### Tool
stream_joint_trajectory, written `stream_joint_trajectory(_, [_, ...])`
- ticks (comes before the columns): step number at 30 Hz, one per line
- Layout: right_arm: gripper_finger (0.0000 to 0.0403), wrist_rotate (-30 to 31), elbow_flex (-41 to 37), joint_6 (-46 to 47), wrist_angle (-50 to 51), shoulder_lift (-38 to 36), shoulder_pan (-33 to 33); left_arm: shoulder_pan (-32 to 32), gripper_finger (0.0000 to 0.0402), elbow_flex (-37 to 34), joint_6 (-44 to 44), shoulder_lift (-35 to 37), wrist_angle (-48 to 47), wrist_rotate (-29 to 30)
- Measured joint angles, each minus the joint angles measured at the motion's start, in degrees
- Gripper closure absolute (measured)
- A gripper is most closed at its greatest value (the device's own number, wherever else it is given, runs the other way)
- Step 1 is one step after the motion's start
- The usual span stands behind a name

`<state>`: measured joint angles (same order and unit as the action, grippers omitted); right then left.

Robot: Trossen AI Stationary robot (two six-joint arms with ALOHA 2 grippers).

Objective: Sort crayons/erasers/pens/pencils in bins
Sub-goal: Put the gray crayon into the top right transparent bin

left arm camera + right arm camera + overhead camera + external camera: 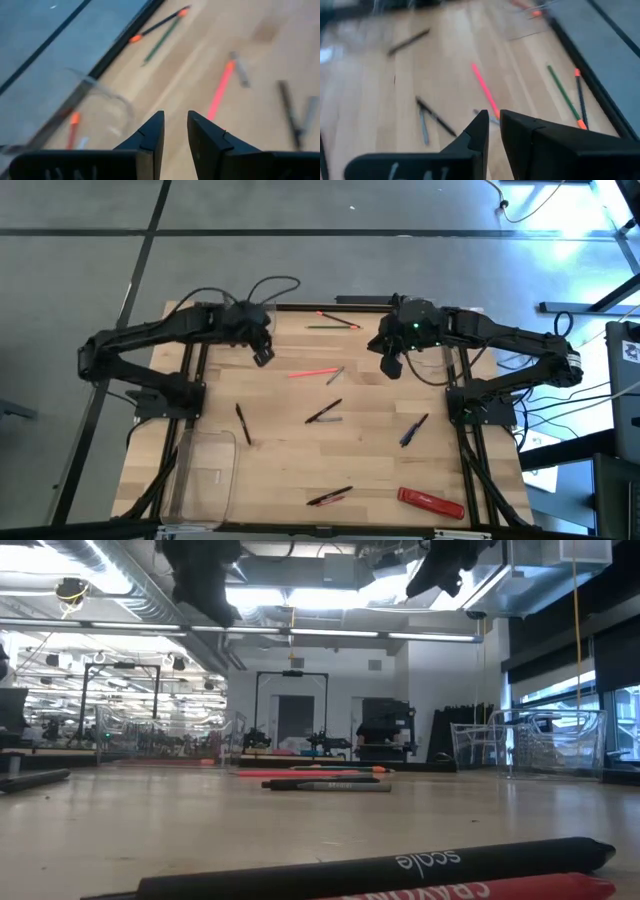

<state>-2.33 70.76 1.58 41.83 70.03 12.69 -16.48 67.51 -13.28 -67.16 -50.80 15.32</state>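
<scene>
A pink crayon (313, 372) lies on the wooden table between my two grippers; it also shows in the left wrist view (220, 90) and the right wrist view (485, 90). Dark pens lie at the table's left (243, 424), middle (323, 412) and near edge (330, 496). A clear bin (205, 475) stands at the near left. Another clear bin (102, 107) shows in the left wrist view, with an orange stick in it. My left gripper (263, 356) and right gripper (390, 366) hang above the table's far half, both empty, fingers close together.
A green pencil (325, 327) and an orange-tipped stick (338, 319) lie by the far edge. A blue pen (413, 430) lies right of middle. A flat red bar (432, 502) lies at the near right. Black frame rails run along the table's sides.
</scene>
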Motion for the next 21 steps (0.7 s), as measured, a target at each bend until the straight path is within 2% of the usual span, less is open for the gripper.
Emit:
stream_joint_trajectory(8, [0.0352,-9.46,0.00,-16.34,0.36,8.42,1.51,10.05,0.0324,0.00,-5.95,0.79,0.30,1.31])
stream_joint_trajectory(13, [0.0357,-8.28,0.00,-23.79,0.33,13.43,2.86,12.74,0.0324,0.00,-7.83,0.79,0.32,5.12])
stream_joint_trajectory(17, [0.0369,-5.98,0.00,-24.19,-0.56,16.23,3.02,14.09,0.0324,0.00,-9.20,0.79,0.32,6.50])
stream_joint_trajectory(21, [0.0359,-5.66,0.00,-24.35,-1.32,18.22,3.02,15.37,0.0324,0.00,-9.27,0.79,0.37,6.60])
